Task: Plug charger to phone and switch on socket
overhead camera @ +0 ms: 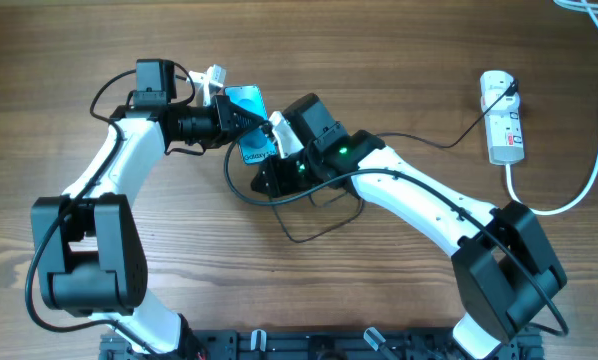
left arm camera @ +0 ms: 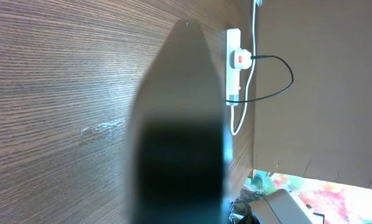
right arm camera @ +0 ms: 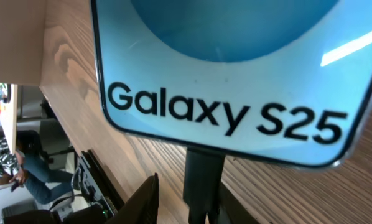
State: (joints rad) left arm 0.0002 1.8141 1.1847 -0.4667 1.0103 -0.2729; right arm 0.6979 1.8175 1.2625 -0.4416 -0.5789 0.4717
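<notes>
The phone [overhead camera: 247,101], teal-blue screen up, is held off the table in my left gripper [overhead camera: 233,119], which is shut on its side. In the left wrist view the phone is a dark blur [left arm camera: 180,137] filling the middle. In the right wrist view the phone [right arm camera: 236,74] reads "Galaxy S25", and the charger's black connector [right arm camera: 203,177] meets its bottom edge. My right gripper [right arm camera: 183,198] straddles the connector. One finger touches it and the other stands apart. The charger cable [overhead camera: 314,222] loops on the table and runs to the white socket [overhead camera: 503,118], which also shows in the left wrist view [left arm camera: 234,62].
The socket's thick white cord [overhead camera: 579,195] curves along the right table edge. A cardboard wall [left arm camera: 316,93] stands beyond the socket. The arm bases sit at the front edge.
</notes>
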